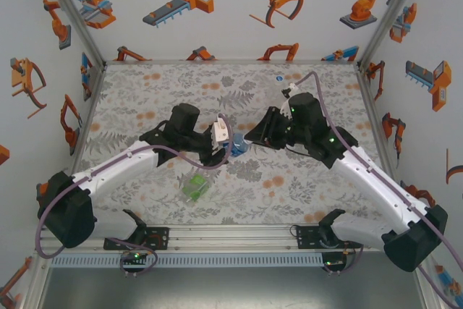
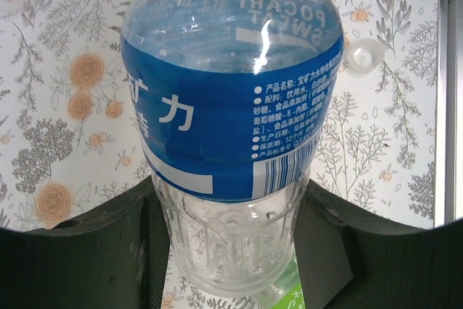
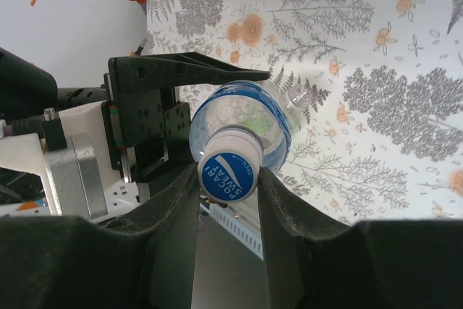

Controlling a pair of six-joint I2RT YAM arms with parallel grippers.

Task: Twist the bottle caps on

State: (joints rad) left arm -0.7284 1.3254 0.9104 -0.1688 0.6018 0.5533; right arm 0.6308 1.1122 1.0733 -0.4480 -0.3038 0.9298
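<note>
The blue-label bottle (image 2: 231,106) hangs tilted above the table between both arms. My left gripper (image 2: 231,215) is shut on its clear ribbed base. A whitish cap with a blue printed top (image 3: 228,168) sits on the bottle's neck, and my right gripper (image 3: 228,179) is shut on that cap, one finger on each side. From above, the left gripper (image 1: 223,137) and right gripper (image 1: 255,135) face each other with the bottle (image 1: 239,147) between them. The green-label bottle (image 1: 195,186) lies on the table below. A loose whitish cap (image 2: 364,53) lies open side up on the cloth.
Another small cap (image 1: 278,77) rests near the table's far edge, behind the right arm. The floral table cover (image 1: 145,92) is bounded by white walls and metal posts. The left arm's black and white wrist block (image 3: 137,128) sits close beside the bottle.
</note>
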